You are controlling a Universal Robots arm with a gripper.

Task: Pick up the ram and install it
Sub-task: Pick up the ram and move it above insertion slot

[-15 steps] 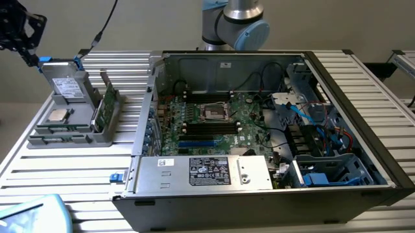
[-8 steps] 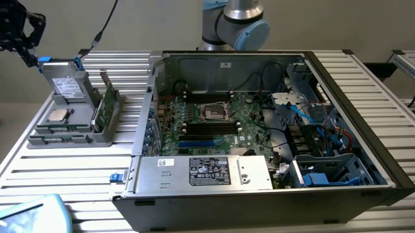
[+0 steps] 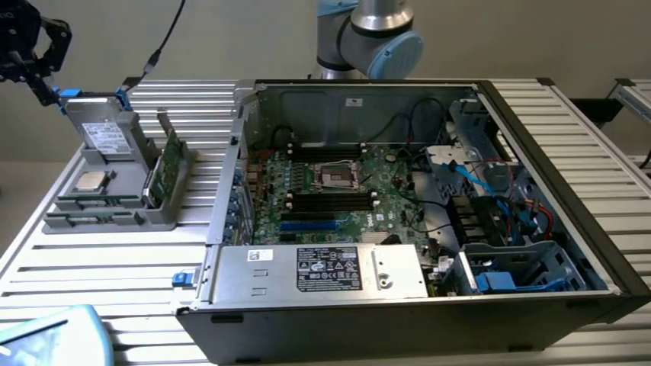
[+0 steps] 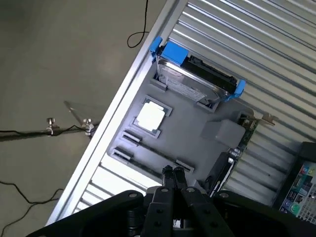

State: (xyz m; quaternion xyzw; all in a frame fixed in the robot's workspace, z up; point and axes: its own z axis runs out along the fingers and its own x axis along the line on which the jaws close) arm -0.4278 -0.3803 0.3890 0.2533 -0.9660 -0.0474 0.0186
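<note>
Slatted table (image 3: 91, 267) — exterior view: open computer case (image 3: 325, 114); wrist view: end effector (image 4: 173, 178) pinched together near tray (image 4: 197, 148).

Green ram (image 3: 94, 202) slotted in grey holder (image 3: 155, 221)

No text can be read with certainty. A black label (image 3: 328, 268) is carried on the power supply (image 3: 399, 263); its pale print and round marks are too small to be made out. A white sticker (image 3: 261, 255) is set just beside it, also illegible. A pale label (image 3: 105, 137) is borne by the drive (image 3: 99, 116), and a small tag (image 3: 353, 100) by the case wall (image 3: 305, 107); neither can be deciphered.
</note>
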